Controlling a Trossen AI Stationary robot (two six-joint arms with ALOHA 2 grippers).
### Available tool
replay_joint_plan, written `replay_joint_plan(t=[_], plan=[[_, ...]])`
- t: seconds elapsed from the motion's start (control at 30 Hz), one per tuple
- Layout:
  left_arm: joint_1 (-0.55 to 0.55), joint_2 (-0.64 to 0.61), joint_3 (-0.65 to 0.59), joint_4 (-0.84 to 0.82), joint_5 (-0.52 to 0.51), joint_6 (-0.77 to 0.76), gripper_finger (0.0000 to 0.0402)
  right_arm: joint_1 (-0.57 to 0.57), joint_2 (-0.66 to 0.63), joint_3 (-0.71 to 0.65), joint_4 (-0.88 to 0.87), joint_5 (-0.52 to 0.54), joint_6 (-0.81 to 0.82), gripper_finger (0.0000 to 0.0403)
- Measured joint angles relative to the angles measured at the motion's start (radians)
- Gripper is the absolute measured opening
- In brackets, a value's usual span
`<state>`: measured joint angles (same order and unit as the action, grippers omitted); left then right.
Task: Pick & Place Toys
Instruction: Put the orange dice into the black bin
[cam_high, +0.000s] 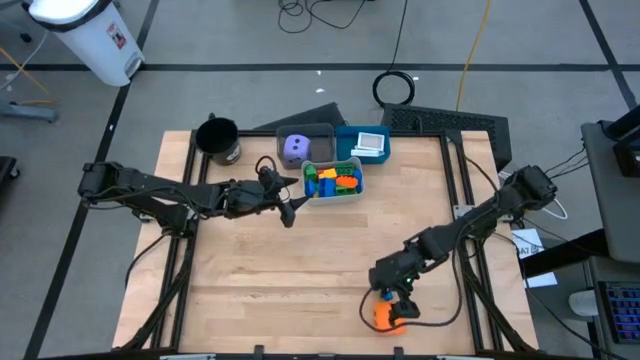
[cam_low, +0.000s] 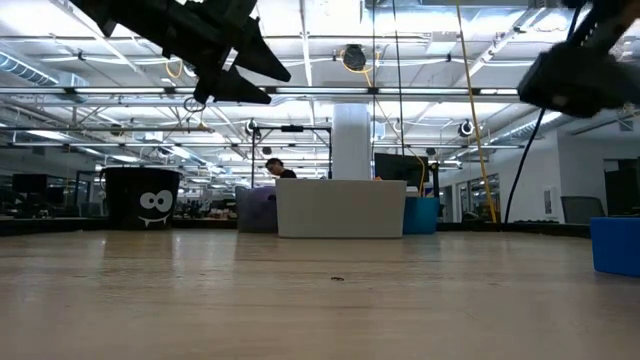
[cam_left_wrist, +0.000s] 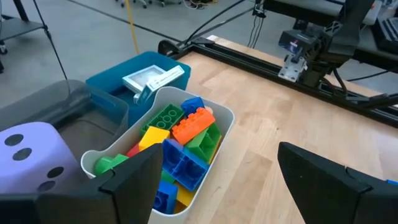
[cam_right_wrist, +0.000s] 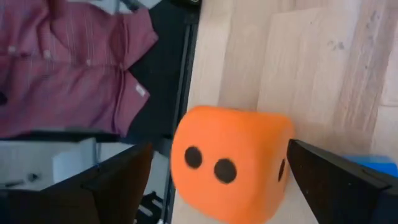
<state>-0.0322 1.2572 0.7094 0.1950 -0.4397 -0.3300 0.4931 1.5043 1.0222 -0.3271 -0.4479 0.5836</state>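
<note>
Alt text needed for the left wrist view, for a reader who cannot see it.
A white bin full of red, orange, yellow, green and blue plastic building blocks sits past the open left gripper. Beside it are a purple die in a grey bin and white cards in a blue bin.

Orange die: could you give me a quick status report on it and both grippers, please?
Right gripper open, fingers still above the orange die near the table's front edge. Left gripper open, empty, beside the white bin of blocks. Nothing in the way.
</note>
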Motion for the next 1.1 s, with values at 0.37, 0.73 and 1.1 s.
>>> replay_joint_plan(t=[0.37, 0.73, 1.1], plan=[[0.000, 0.000, 0.000, -0.020, 0.000, -0.017, 0.0324, 0.041, 0.000, -0.151, 0.166, 0.107, 0.068, 0.0361], [0.000, 0.000, 0.000, -0.020, -0.006, -0.016, 0.0324, 0.101, 0.064, -0.158, 0.241, 0.093, 0.155, 0.0361], [0.000, 0.000, 0.001, -0.043, -0.007, -0.014, 0.0324, 0.075, 0.138, -0.156, 0.303, -0.008, 0.124, 0.0264]])
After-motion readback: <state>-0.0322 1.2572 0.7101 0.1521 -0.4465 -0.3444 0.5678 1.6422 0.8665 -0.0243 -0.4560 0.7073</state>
